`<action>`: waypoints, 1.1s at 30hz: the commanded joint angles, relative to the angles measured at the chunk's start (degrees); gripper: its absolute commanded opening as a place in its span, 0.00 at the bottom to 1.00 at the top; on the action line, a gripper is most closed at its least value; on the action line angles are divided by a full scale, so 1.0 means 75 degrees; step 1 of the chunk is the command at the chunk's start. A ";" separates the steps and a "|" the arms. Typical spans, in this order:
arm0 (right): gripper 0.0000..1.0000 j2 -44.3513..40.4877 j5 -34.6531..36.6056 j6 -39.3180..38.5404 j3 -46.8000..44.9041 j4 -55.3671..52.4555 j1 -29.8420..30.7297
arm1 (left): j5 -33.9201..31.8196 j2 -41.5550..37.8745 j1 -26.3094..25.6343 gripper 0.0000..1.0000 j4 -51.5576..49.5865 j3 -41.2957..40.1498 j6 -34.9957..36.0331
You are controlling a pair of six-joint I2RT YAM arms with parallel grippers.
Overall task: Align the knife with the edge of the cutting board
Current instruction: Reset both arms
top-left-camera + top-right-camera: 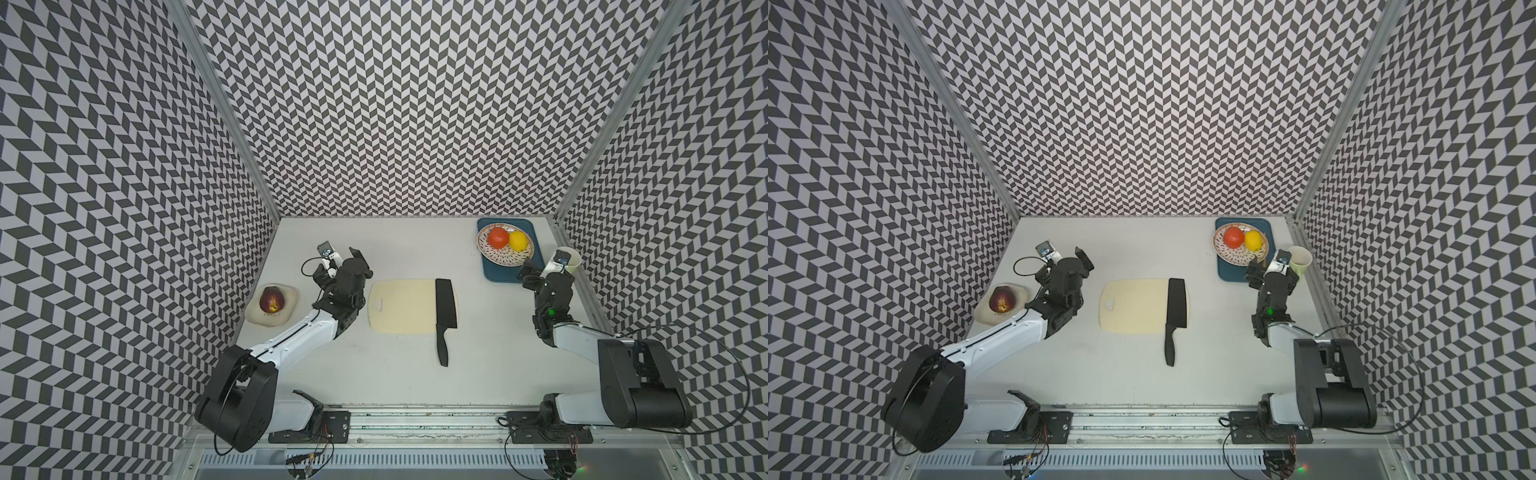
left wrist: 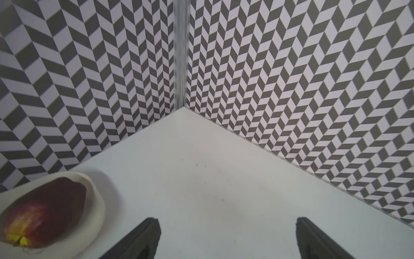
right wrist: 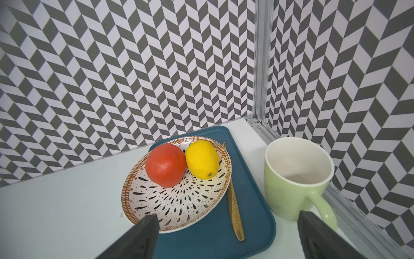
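One knife (image 1: 446, 303), board (image 1: 399, 307), tray (image 3: 246, 224), mug (image 3: 295, 179), utensil (image 3: 234, 201); two plates (image 3: 179, 201) (image 2: 96, 201); three fruits (image 3: 165, 166) (image 3: 202, 159) (image 2: 44, 213)

Left claw (image 2: 227, 220) and right claw (image 3: 227, 215) both gape wide.

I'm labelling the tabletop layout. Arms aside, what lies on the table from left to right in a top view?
Cream dish holding a dark red fruit → cutting board → knife across the board's right end → dark blue tray → green mug.
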 commanded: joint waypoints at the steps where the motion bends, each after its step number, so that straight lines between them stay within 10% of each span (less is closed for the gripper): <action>1: 1.00 -0.0118 -0.0905 -0.0202 0.0091 0.0399 -0.0002 | 0.0518 0.0650 0.0685 1.00 0.0181 0.0149 0.1133; 7: 1.00 0.0316 -0.0929 -0.0192 -0.0150 0.0695 -0.0015 | 0.1229 0.1604 0.1548 1.00 0.0557 0.0223 0.1357; 15: 1.00 0.1282 -0.1530 -0.1104 -0.2357 0.5550 0.0491 | 0.1848 0.1692 0.2039 1.00 0.0830 0.0221 0.1165; 18: 1.00 0.0877 -0.1511 -0.1210 -0.1613 0.3517 0.0564 | 0.1901 0.1550 0.2057 1.00 0.1027 0.0017 0.1189; 33: 1.00 0.0993 -0.1144 -0.1033 -0.1341 0.3278 0.0586 | 0.2587 0.0088 0.2186 1.00 0.3731 -0.2199 0.2376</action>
